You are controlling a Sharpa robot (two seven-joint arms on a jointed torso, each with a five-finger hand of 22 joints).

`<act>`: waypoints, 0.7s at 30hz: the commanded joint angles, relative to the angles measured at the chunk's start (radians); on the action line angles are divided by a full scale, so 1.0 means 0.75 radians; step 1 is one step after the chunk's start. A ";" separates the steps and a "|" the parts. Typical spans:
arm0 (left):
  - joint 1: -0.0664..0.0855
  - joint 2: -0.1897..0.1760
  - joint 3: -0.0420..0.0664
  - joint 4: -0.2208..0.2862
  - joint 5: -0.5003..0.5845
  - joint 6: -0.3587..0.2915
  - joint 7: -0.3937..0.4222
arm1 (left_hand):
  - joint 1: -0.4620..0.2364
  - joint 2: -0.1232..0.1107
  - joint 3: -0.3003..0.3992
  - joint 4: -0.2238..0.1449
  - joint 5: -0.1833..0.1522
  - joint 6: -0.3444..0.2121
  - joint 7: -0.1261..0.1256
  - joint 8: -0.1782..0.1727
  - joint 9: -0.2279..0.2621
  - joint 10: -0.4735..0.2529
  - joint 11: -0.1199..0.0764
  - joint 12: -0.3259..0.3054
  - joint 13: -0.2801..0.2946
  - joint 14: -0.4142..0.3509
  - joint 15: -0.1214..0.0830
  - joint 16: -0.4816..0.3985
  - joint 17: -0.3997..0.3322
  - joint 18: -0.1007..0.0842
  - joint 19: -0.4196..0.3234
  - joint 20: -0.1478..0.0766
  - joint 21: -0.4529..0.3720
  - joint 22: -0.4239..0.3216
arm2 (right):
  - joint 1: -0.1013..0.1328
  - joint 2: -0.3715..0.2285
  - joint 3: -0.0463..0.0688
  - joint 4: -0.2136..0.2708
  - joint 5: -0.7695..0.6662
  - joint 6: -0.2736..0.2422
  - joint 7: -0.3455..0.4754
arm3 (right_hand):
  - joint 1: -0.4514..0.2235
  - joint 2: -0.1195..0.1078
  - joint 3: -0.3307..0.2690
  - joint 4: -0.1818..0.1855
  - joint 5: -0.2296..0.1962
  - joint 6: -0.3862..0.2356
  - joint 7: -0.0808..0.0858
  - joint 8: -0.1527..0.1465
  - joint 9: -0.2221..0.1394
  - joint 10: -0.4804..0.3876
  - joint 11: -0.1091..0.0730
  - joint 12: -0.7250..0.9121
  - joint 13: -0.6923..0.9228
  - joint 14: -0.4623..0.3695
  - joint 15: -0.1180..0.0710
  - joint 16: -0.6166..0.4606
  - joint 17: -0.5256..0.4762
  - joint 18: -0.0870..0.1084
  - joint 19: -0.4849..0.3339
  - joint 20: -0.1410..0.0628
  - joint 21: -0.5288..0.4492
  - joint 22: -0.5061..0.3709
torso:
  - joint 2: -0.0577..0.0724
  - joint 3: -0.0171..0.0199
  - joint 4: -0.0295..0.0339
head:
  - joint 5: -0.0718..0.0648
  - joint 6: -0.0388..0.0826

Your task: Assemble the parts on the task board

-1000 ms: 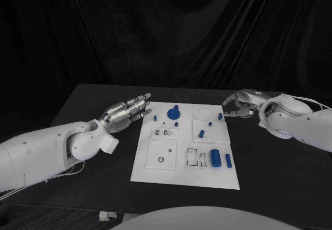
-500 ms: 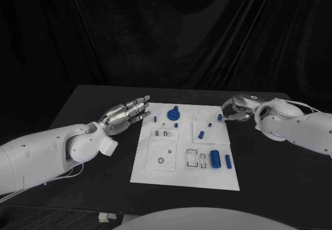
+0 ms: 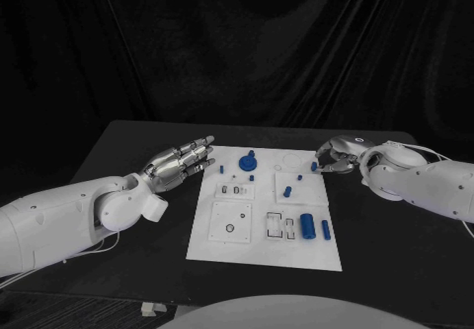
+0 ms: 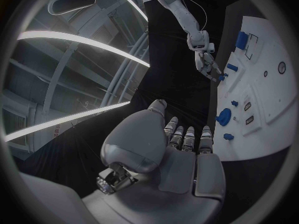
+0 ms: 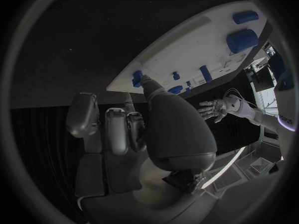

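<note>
- Head camera looks obliquely forward and down at the task board (image 3: 265, 212).
- Wrist cameras sit close behind each palm; both share the board's far end.

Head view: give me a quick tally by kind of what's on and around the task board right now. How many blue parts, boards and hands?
blue parts: 8, as far as I can make out
task board: 1
Hands: 2, left hand and right hand
Total: 11
</note>
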 commanded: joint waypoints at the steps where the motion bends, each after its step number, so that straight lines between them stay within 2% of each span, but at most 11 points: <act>1: -0.002 0.001 0.001 0.003 0.002 0.020 0.016 | 0.011 0.003 -0.003 -0.007 0.007 -0.001 0.012 0.007 0.002 0.002 0.007 -0.002 0.002 -0.003 0.008 -0.005 -0.002 0.014 -0.001 0.013 -0.008 -0.002 | -0.010 0.008 0.000 -0.019 -0.001 0.018 0.001 | 0.017 0.002 -0.003 -0.002 0.008 0.012 0.001 0.007 0.003 0.142 -0.007 0.005 0.351 0.085 -0.006 -0.009 0.225 -0.009 -0.006 -0.002 -0.007 0.142 | 0.001 -0.0010 0.0007 | 0.002 0.000; 7: -0.003 0.000 0.001 0.004 0.002 0.023 0.013 | 0.011 0.003 -0.003 -0.007 0.007 -0.001 0.012 0.007 0.002 0.002 0.007 -0.002 0.002 -0.003 0.008 -0.005 -0.002 0.014 -0.001 0.013 -0.008 -0.002 | -0.020 0.028 0.001 -0.040 -0.001 0.019 0.010 | 0.020 0.001 -0.005 -0.003 0.009 0.028 0.001 0.017 0.008 0.142 -0.007 0.005 0.351 0.082 -0.006 -0.016 0.220 -0.008 -0.008 -0.002 -0.013 0.141 | 0.000 -0.0024 0.0009 | 0.000 -0.004; 14: -0.004 0.001 0.001 0.002 0.002 0.027 0.009 | 0.011 0.003 -0.003 -0.007 0.007 -0.001 0.012 0.007 0.002 0.002 0.007 -0.002 0.002 -0.003 0.008 -0.005 -0.002 0.014 -0.001 0.013 -0.008 -0.002 | -0.027 0.044 0.001 -0.056 -0.001 0.016 0.018 | 0.028 0.003 -0.006 -0.006 0.010 0.052 0.000 0.035 0.020 0.142 -0.007 0.005 0.351 0.080 -0.006 -0.021 0.215 -0.007 -0.010 -0.002 -0.019 0.141 | -0.002 -0.0014 0.0019 | -0.002 -0.011; 21: -0.005 0.003 0.001 0.000 0.002 0.033 0.004 | 0.011 0.003 -0.003 -0.007 0.007 -0.001 0.012 0.007 0.002 0.002 0.007 -0.002 0.002 -0.003 0.008 -0.005 -0.002 0.014 -0.001 0.013 -0.008 -0.002 | -0.037 0.061 0.001 -0.076 -0.001 0.011 0.028 | 0.034 0.004 -0.005 -0.008 0.018 0.056 -0.002 0.041 0.024 0.139 -0.008 0.003 0.348 0.078 -0.006 -0.026 0.211 -0.006 -0.013 -0.002 -0.027 0.139 | 0.000 -0.0010 -0.0010 | -0.001 -0.013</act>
